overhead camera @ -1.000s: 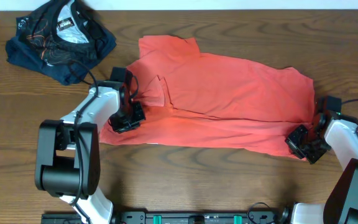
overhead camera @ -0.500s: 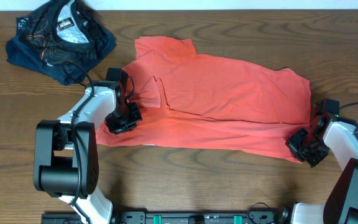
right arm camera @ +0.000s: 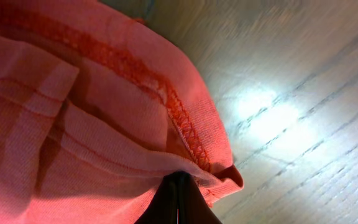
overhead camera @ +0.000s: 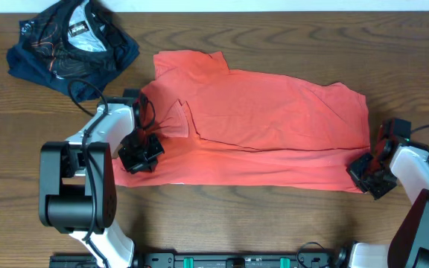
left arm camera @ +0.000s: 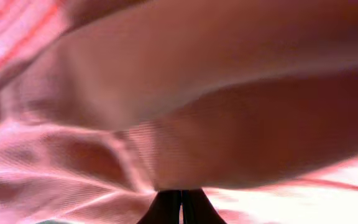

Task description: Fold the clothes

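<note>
Pinching the coral-red T-shirt (overhead camera: 274,126) at both of its near corners, the two grippers are clamped tight on cloth. The left gripper (overhead camera: 141,151) has its jaws pressed together on the shirt's near left edge, and fabric billows over the fingertips in its wrist view. The right gripper (overhead camera: 366,168) is closed on the stitched hem at the near right corner. The shirt lies spread across the wooden table (overhead camera: 237,216). A dark navy garment (overhead camera: 73,45) lies crumpled at the far left, apart from the shirt.

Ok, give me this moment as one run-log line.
left gripper: shut on T-shirt, near-left edge | right gripper: shut on T-shirt, near-right hem corner | dark garment: far-left corner, apart
</note>
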Available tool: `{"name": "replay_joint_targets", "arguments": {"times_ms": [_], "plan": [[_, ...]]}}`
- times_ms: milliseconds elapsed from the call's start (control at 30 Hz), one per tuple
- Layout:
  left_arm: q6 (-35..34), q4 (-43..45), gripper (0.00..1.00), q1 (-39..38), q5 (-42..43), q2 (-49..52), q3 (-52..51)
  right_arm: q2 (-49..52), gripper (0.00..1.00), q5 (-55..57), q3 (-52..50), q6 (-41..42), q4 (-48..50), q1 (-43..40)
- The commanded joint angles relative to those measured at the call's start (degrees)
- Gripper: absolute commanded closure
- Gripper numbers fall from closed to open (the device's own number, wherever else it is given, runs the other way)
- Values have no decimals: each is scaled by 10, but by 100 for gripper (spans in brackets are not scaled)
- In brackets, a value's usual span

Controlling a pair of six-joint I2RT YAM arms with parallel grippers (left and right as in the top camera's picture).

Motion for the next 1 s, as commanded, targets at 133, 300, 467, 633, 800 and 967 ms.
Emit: {"name": "replay_joint_targets", "arguments": {"times_ms": [133, 300, 467, 633, 800, 967], "plan": [[-10, -12, 94, -15, 32, 11, -30, 1, 99, 26, -2, 14, 18, -55], [-11, -11, 94, -29, 41, 11, -48, 1, 99, 35, 26, -16, 13, -81], [-12, -9, 94, -49, 66, 7, -68, 1, 98, 40, 63, -16, 9, -89], [-28, -3, 94, -80, 82, -15, -88, 1, 99, 42, 120, -17, -31, -95], [-66, -4, 94, -123, 80, -83, -100, 1, 97, 34, 202, -32, -90, -96], [-85, 5, 94, -139, 27, -167, -100, 1, 87, -21, 273, -73, -156, -94]]}}
